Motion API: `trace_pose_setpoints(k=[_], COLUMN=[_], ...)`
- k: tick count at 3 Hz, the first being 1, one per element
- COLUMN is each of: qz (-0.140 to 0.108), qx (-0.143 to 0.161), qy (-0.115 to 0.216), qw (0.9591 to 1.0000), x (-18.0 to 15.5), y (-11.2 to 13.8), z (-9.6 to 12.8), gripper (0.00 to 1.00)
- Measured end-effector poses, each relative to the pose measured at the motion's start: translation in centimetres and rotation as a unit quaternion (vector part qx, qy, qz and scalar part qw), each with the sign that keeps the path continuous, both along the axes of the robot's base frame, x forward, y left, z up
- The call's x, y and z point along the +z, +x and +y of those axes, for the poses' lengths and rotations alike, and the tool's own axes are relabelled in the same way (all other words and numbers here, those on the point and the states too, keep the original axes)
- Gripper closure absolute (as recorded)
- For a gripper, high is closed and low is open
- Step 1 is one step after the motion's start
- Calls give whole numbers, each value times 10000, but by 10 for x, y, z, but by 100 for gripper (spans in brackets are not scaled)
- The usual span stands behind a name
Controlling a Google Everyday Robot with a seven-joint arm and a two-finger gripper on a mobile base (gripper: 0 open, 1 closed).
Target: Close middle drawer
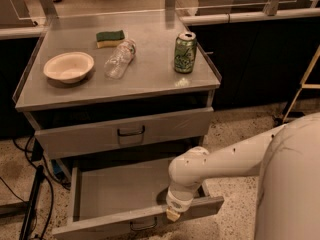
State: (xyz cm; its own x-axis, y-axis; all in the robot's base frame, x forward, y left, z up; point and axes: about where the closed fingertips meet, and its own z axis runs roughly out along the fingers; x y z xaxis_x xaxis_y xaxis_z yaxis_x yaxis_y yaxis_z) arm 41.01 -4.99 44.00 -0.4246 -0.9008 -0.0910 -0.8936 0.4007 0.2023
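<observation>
Camera view: a grey metal table (150, 81) stands in the middle with drawers beneath its flat top. On the top lie a pale bowl (68, 66) at the left, a green and yellow sponge (110, 38) toward the back, a clear plastic bottle (120, 59) on its side just beside the sponge, and an upright green can (185, 52) near the right edge. The top drawer (90, 138), with the taller front panel and a dark bar handle, sits slightly out from the frame.

Below it the middle drawer (115, 189) is pulled far out toward the camera, its shallow tray bare and its narrow front panel low in the picture, with a small dark handle at the centre. A white arm (225, 161) reaches in from the right and bends down over the drawer's right front corner. The end effector (173, 214) is at the top edge of the front panel, right of the handle; whether it is spread or pressed together cannot be told. Dark cables (30, 204) trail over the speckled floor (235, 126) at the left.
</observation>
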Motion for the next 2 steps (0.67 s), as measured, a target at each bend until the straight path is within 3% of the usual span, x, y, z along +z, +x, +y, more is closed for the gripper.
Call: trace_pose_setpoints(k=[2], qz=[1], qx=[0], qy=[0], qw=[10000], x=[0], y=[0], z=[0], gripper=[35])
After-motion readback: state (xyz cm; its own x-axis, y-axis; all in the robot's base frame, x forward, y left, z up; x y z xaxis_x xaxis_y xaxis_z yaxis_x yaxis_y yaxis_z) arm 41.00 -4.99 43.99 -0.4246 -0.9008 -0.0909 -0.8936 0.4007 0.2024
